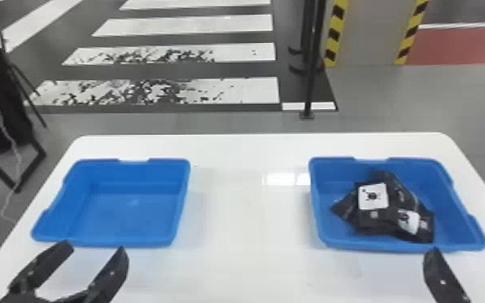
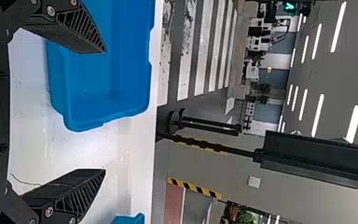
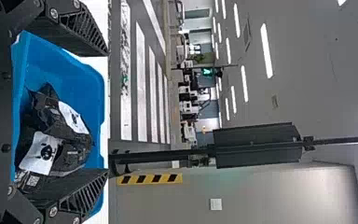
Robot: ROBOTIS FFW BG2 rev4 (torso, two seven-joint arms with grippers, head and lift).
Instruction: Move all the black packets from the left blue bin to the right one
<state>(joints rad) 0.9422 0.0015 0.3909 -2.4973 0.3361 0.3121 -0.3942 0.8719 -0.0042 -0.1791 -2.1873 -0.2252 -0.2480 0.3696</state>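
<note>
In the head view, the left blue bin (image 1: 127,213) holds nothing, while black packets (image 1: 382,217) with white labels lie piled in the right blue bin (image 1: 461,233). My left gripper (image 1: 94,252) stands open at the near edge of the left bin, nothing between its fingers. My right gripper (image 1: 467,248) is open at the right bin's near right corner. In the left wrist view, the left gripper (image 2: 105,109) has its fingers wide apart, with the left bin (image 2: 107,79) beyond. The right wrist view has the right gripper (image 3: 107,112) open, with the packets (image 3: 58,121) in the bin beyond.
Both bins stand on a white table (image 1: 245,225) with a wide gap between them. A black pole (image 1: 312,72) rises from the floor behind the table. Off the table's left side are a dark chair-like object (image 1: 2,108) and a hanging cable.
</note>
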